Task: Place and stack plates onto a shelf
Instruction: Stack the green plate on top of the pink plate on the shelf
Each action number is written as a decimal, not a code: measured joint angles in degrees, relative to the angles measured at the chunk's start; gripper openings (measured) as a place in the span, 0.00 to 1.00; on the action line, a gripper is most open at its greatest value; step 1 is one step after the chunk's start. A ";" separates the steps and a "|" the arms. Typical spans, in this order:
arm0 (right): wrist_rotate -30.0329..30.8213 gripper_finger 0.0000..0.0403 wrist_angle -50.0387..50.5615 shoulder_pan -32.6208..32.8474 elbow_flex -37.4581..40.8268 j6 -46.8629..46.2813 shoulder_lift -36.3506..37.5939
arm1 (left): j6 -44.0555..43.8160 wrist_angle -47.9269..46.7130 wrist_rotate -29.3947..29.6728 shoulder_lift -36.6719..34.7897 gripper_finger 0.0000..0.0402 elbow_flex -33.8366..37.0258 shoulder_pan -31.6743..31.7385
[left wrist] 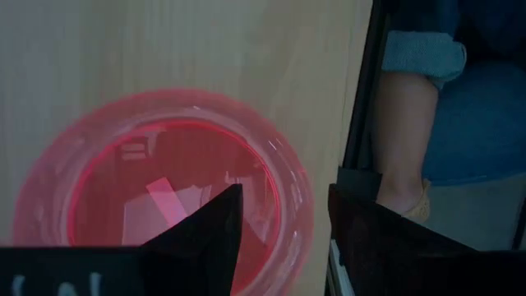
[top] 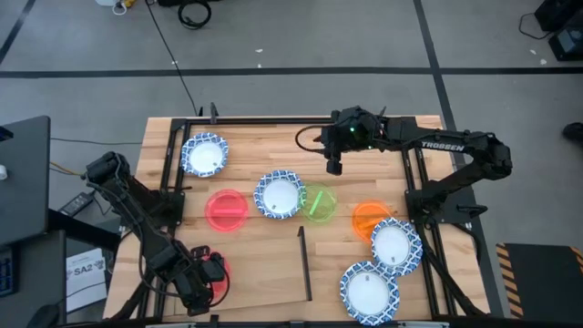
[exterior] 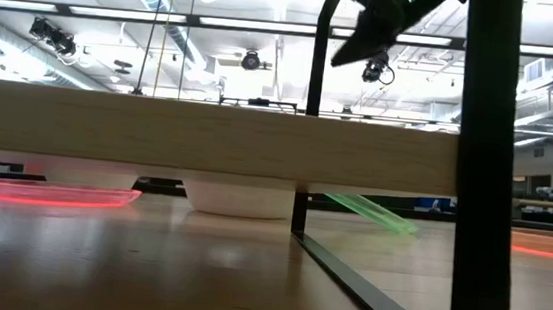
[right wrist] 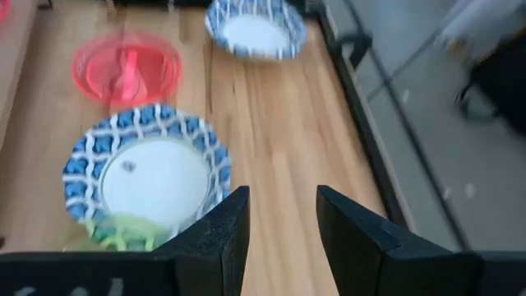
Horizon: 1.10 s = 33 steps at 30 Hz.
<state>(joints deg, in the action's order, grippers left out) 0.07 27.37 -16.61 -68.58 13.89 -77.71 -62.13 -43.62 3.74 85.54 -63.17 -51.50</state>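
Four blue-and-white plates lie on the desk [top: 246,146]: one at the far left corner [top: 204,154], one at the middle [top: 279,194], and two near the right front corner, [top: 396,244] and [top: 369,292], touching or overlapping each other. A green plate [top: 319,202] leans tilted against the middle plate's right edge; in the low view it slopes down to the desk. An orange plate [top: 366,219] lies just right of the green one, tucked partly under a blue-and-white plate. Two red plates show: one [top: 226,209] just left of the middle plate, flat on the desk, and one [left wrist: 168,193] on the shelf [top: 264,273], the pale panel at the desk's front left.

The left gripper [left wrist: 283,234] hangs above this second red plate, jaws parted and empty. The right gripper [right wrist: 279,234] is raised beyond the middle plate, jaws apart, holding nothing. A person's leg [left wrist: 407,131] shows beside the desk.
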 joint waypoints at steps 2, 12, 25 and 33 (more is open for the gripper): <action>-0.85 0.36 1.78 -0.88 0.26 -1.01 0.00 | 0.78 0.00 0.09 0.00 0.47 -0.01 0.67; -4.71 0.36 3.68 -3.00 6.71 -3.89 0.00 | 9.50 0.02 0.14 0.00 0.47 -0.01 5.49; -6.34 0.36 -4.54 -3.56 19.13 -7.01 -0.01 | 14.85 0.00 0.10 0.00 0.47 0.01 10.71; -12.98 0.36 -17.46 -5.43 26.66 -11.63 0.00 | 14.91 0.02 -0.60 0.00 0.47 0.00 10.95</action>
<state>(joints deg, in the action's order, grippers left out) -12.91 9.91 -22.04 -41.92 2.25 -77.71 -47.22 -43.59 3.14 85.54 -63.17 -40.56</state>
